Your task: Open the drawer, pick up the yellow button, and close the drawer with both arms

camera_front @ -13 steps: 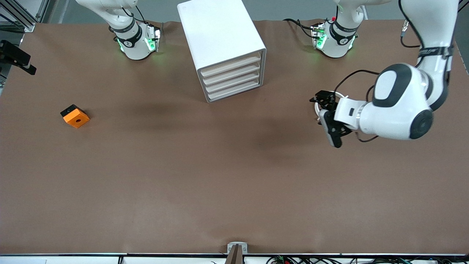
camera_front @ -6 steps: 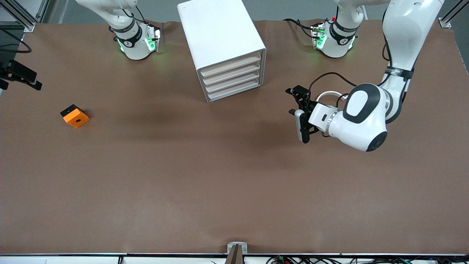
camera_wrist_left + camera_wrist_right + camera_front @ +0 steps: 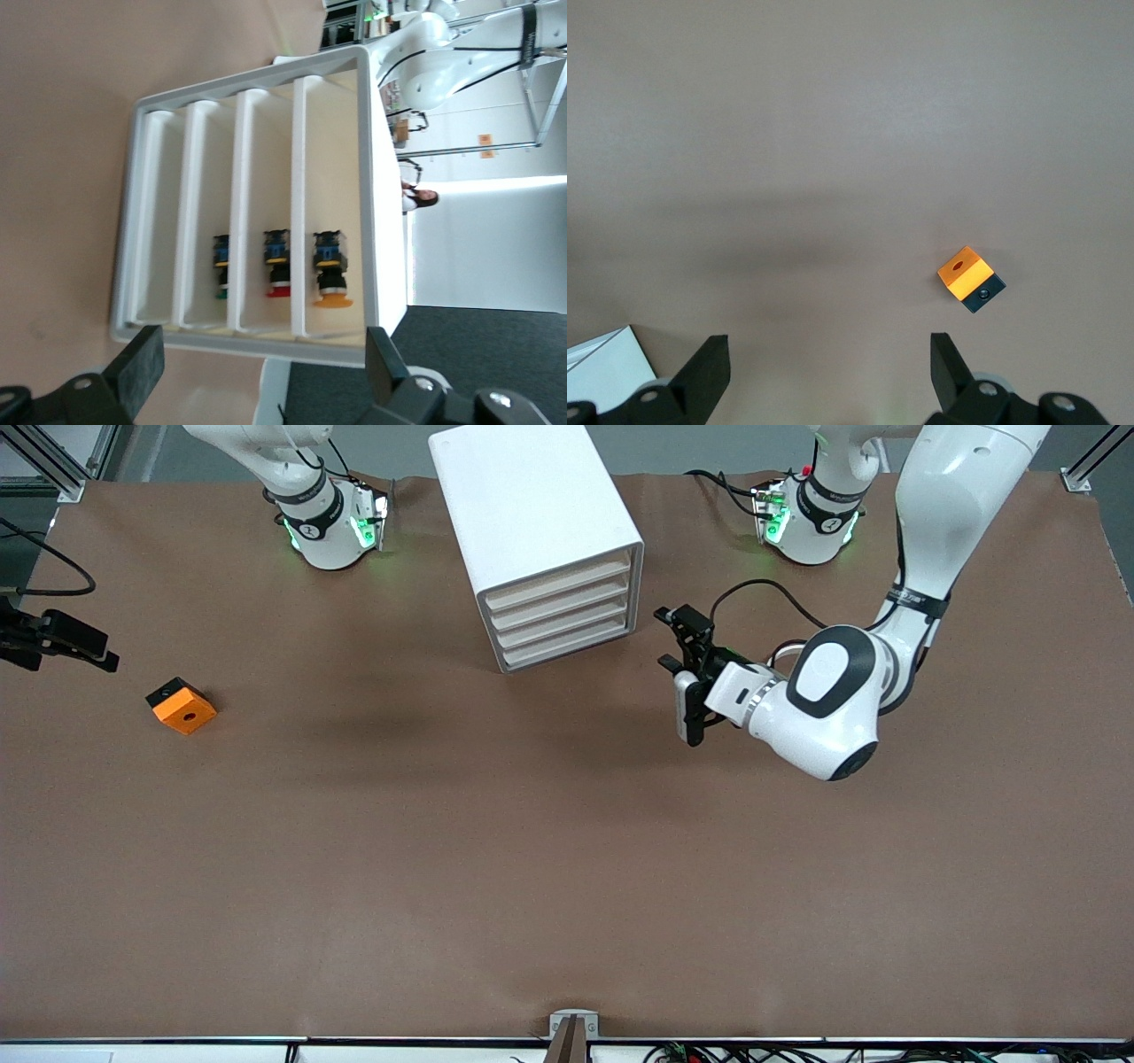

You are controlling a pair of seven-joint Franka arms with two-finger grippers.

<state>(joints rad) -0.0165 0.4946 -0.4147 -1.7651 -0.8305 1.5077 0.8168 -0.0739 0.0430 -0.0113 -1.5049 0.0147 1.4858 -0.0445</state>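
Brown table (image 3: 532, 850) lies bare around cabinet (image 3: 540, 540).

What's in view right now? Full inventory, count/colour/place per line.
White four-drawer plastic cabinet: 1, white, between the two arm bases.
Small push-buttons: 3, dark bodies with yellow-orange, red and green caps, each in its own drawer, seen in the left wrist view.
Orange square block with a round hole: 1, orange on black, on the brown table toward the right arm's end.
Left claw: 1, black, open, facing the drawer fronts.
Right claw: 1, black, open, over the table's edge by the orange block.
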